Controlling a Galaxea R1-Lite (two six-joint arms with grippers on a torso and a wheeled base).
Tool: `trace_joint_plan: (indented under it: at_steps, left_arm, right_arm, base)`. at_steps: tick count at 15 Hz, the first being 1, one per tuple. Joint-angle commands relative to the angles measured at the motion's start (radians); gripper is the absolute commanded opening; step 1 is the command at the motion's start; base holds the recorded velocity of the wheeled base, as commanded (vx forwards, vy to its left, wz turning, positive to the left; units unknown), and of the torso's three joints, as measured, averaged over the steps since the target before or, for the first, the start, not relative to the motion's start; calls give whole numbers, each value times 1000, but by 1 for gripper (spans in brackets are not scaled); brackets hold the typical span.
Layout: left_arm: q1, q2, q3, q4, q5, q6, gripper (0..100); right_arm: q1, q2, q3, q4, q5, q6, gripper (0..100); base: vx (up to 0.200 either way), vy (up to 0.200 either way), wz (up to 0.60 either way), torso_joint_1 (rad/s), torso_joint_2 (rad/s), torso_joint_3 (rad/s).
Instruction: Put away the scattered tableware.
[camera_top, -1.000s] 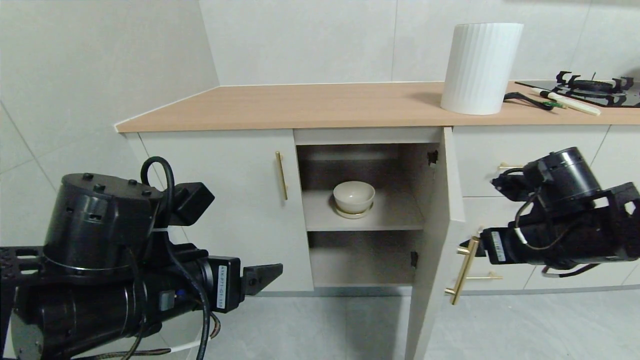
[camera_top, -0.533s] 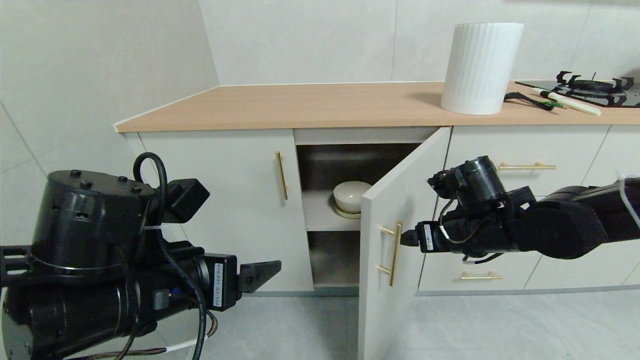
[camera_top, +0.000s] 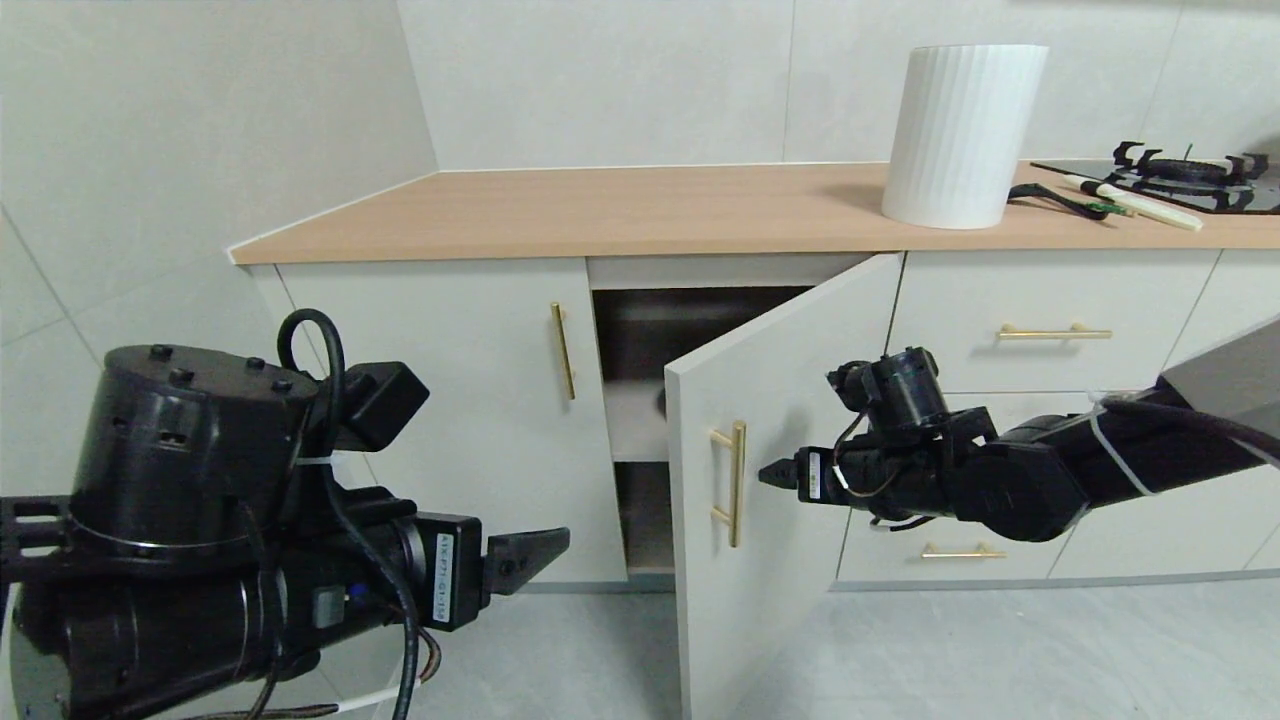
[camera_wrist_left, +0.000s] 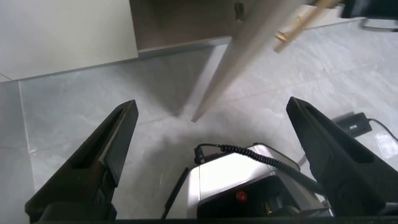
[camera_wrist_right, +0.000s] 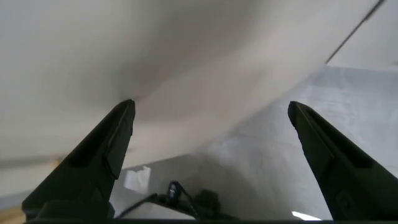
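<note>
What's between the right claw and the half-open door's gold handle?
Just a bare strip of the door, seen in the head view, separates right claw from gold handle.

- The table is a light wooden top running along the tiled wall above the cupboards.
- A tall white ribbed container stands upright on it, towards the right.
- Just beside the container lies a black-handled utensil. A white-handled utensil lies near it, by the hob.
- Below, a cupboard shelf shows partly behind the half-open door.
</note>
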Motion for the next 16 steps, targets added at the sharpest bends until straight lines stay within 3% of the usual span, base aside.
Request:
trace_joint_plan:
  at_steps: [1,3,7,15,16]
  left_arm:
    - [0,1,1,1,2,8,100]
    - [0,1,1,1,14,11,100]
    - [0,3,3,2,14,11,100]
    - [0,4,3,-1,13,11,100]
    - [0,6,3,-1,13,11,100]
  right_arm:
    - [0,31,0,-19,-1,14,100]
    - [0,43,-4,-51,-1,35,100]
    - [0,69,-45,-57,-1,95,100]
    - [13,101,-134,-59,-10,244,100]
    - [13,126,-185,-59,-27,315,100]
  base:
    - [0,0,0,0,0,0]
    - [0,0,0,0,0,0]
    - [200,0,0,-4,5,1]
    - [0,0,0,0,0,0]
    - [0,0,0,0,0,0]
